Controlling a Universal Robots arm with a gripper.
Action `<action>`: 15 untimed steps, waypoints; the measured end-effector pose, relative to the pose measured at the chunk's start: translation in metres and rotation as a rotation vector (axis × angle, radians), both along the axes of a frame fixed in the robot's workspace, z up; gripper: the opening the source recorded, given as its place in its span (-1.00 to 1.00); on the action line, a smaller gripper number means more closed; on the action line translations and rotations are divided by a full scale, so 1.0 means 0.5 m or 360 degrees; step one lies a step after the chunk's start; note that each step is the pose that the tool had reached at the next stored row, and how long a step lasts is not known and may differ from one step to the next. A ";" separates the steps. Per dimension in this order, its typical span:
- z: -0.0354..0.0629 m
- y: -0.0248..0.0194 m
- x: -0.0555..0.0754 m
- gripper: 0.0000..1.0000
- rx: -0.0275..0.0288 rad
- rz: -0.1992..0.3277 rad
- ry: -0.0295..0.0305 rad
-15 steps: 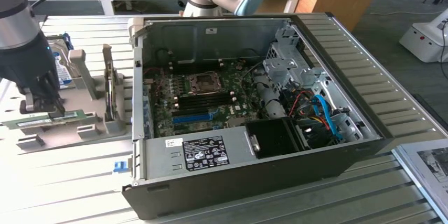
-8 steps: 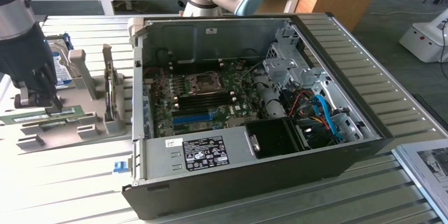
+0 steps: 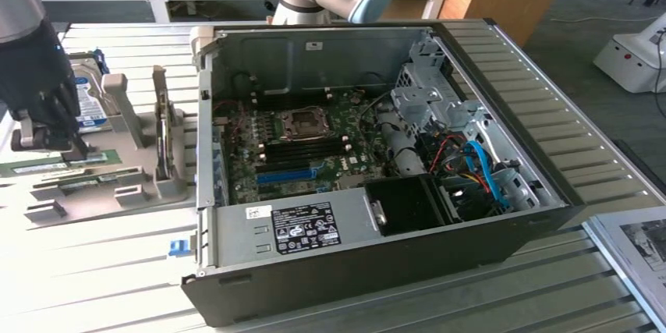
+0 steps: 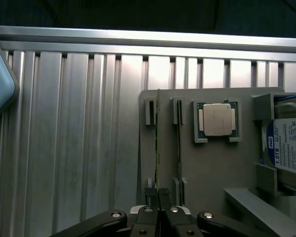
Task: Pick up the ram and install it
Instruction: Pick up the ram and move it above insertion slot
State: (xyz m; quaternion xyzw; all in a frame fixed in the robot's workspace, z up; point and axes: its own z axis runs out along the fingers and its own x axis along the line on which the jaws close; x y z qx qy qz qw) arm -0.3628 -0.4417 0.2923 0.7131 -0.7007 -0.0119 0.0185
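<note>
The ram (image 4: 158, 148) is a thin green stick seen edge-on, lifted clear of the outer slot of a grey holder (image 4: 212, 168). My gripper (image 4: 159, 211) is shut on its upper edge, the two black fingers pressed together around it. In the exterior view the gripper (image 3: 50, 144) hangs low over the holder (image 3: 104, 196) at that view's left, with the green ram (image 3: 96, 157) showing beside the fingers. A second stick (image 4: 178, 148) stands in the neighbouring slot.
An open computer case (image 3: 364, 271) lies in the middle, its motherboard (image 3: 302, 154) facing up with black memory slots and a blue slot strip (image 3: 285, 175). On the holder are a processor (image 4: 217, 120) and a hard drive (image 4: 288, 148). The table is ribbed metal (image 4: 79, 148).
</note>
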 end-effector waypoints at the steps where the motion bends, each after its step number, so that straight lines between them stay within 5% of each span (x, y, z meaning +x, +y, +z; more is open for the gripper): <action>1: 0.005 0.0000 0.000 -0.76 0.00000 -0.0002 0.00001; 15: 0.058 0.0000 0.000 -0.76 0.00001 -0.0014 -0.00001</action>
